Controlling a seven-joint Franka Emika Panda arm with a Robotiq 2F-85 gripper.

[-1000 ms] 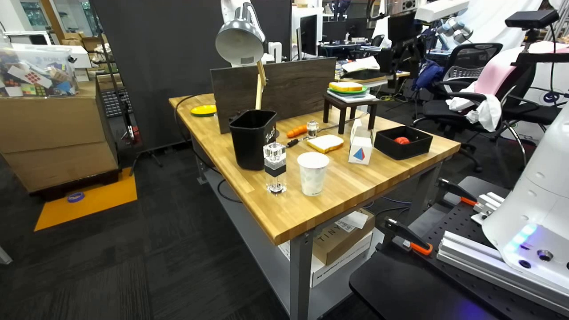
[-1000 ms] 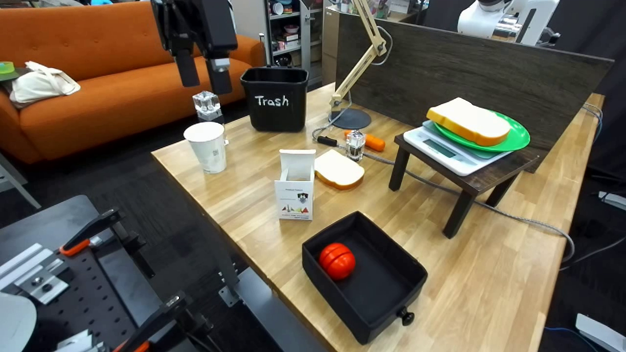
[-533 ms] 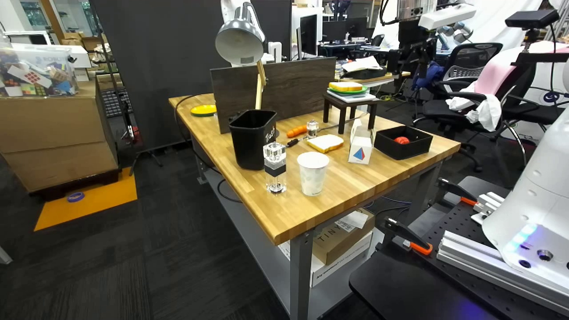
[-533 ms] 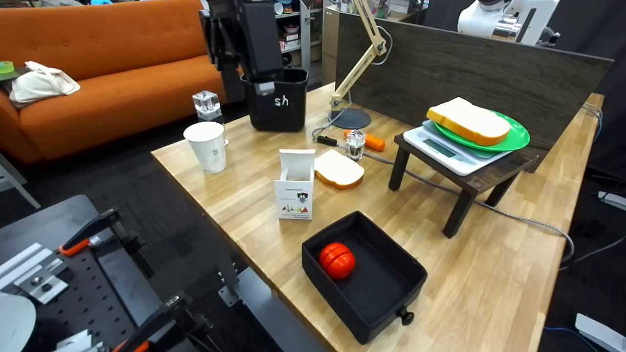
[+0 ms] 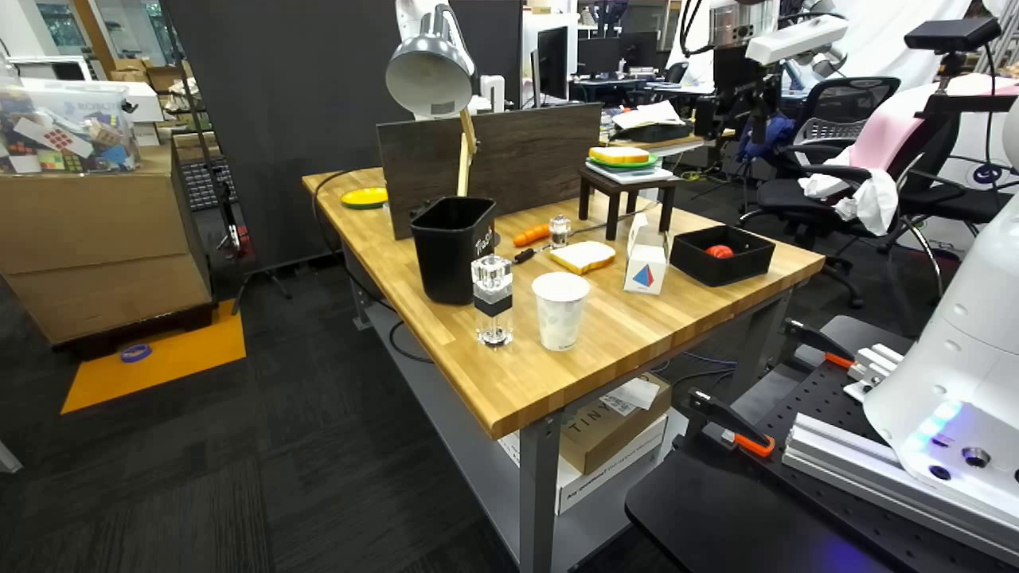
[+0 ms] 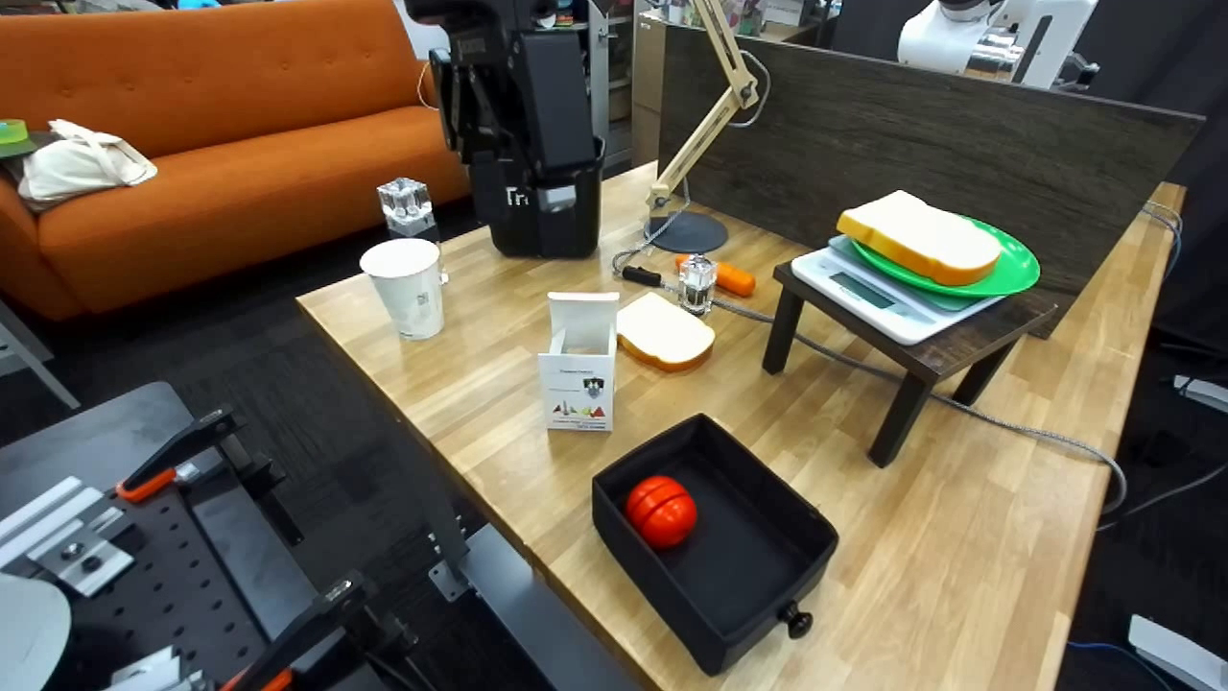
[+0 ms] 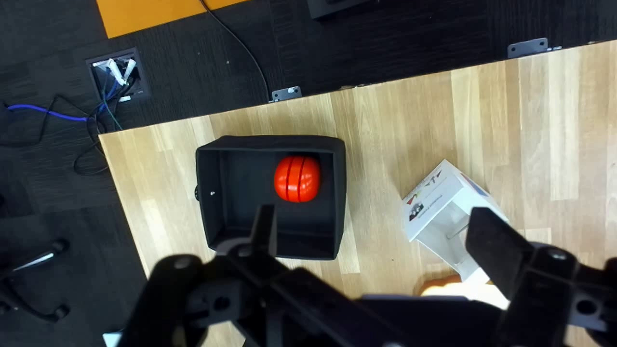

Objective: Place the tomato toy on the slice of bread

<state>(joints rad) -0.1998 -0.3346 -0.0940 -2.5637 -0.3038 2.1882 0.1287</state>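
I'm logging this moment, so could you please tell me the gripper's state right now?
Gripper: open, its jaws wide apart in the wrist view, holding nothing; the tomato toy lies in the black tray.

In an exterior view the gripper (image 6: pixel 527 226) now hangs in front of the black trash bin (image 6: pixel 588 213), hiding part of its lettering, whole in view a second ago. The orange sofa (image 6: pixel 240 125) no longer lies behind the fingertips, and the wooden lamp arm (image 6: pixel 705 142) shows nearer beside the gripper
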